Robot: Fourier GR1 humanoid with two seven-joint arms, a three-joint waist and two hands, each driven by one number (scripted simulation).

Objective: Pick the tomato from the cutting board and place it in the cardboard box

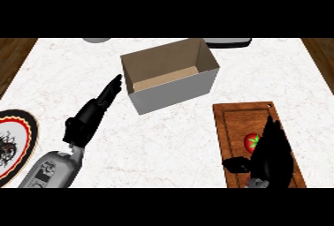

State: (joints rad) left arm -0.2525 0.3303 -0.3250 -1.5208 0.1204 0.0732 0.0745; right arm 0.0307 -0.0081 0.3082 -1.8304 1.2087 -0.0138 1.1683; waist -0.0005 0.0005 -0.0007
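One right robot hand [271,152], fingers straight, overlaps the tomato [250,141].

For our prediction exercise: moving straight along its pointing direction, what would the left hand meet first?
Likely the cardboard box, at its left wall, just beyond the left hand; height unclear.

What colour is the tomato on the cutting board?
The tomato is red with a green top; the head view shows it.

The white marbled counter [169,145] bears an open cardboard box [175,92] and a wooden cutting board [233,119] right of it — apart. A patterned plate [28,129] lies at the left edge; a grey object [96,40] and a dark object [227,43] sit at the far edge.
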